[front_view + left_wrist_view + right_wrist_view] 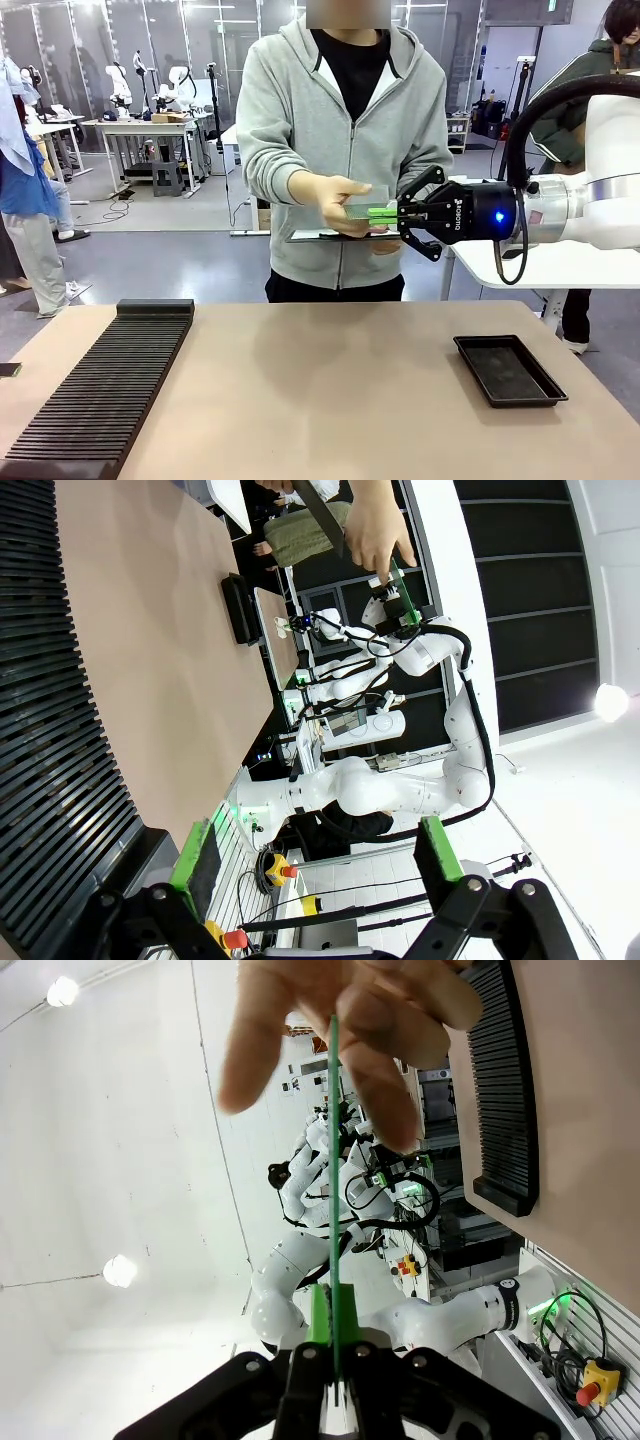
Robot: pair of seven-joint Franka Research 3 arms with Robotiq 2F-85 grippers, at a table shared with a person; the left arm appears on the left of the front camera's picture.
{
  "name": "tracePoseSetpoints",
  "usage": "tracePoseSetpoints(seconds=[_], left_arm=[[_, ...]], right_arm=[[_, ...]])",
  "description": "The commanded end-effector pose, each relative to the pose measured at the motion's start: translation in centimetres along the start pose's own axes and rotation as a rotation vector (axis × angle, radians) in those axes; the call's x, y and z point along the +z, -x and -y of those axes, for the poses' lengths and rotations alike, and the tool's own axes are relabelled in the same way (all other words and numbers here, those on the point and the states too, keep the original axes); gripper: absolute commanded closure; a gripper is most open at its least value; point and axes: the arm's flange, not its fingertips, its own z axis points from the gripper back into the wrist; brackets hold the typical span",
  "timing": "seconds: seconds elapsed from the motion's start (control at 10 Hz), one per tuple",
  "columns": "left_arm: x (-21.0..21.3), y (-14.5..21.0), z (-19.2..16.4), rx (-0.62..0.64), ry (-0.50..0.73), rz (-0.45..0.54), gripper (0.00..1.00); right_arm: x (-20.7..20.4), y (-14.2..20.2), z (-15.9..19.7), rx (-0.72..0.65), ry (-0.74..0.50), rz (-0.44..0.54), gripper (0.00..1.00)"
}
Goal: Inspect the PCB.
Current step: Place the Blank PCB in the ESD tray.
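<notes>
Above the far edge of the light brown table point(320, 400), a person in a grey hooded top has an open hand around a thin, flat green circuit board, the PCB point(360, 208), at chest height. The right arm's black two-finger gripper point(380, 213) reaches in level from the right, and its green pads are pressed together on the end of the PCB opposite the hand, so board, hand and gripper are all touching. In the right wrist view the PCB appears edge-on as a narrow green line running from the clamped pads up to the person's fingertips. Just beneath the hand the person holds a flat board point(320, 237) level. In the left wrist view the left gripper point(315, 865) has its fingers point(195, 855) spread well apart with nothing between them. On the table, a shallow black rectangular tray point(470, 345) lies at the right and a long black ribbed rack point(100, 390) at the left, well apart.
</notes>
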Motion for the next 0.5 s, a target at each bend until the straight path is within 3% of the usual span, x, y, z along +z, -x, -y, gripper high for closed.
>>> tracePoseSetpoints(seconds=[0.0, 0.4], left_arm=[[0.11, 0.10, 0.06, 0.003, -0.004, -0.003, 0.00], [0.11, 0.10, 0.06, 0.003, -0.004, -0.003, 0.00]], right_arm=[[-0.08, 0.08, -0.13, 0.003, 0.000, -0.001, 1.00], [-0.08, 0.08, -0.13, 0.003, 0.000, -0.001, 1.00]])
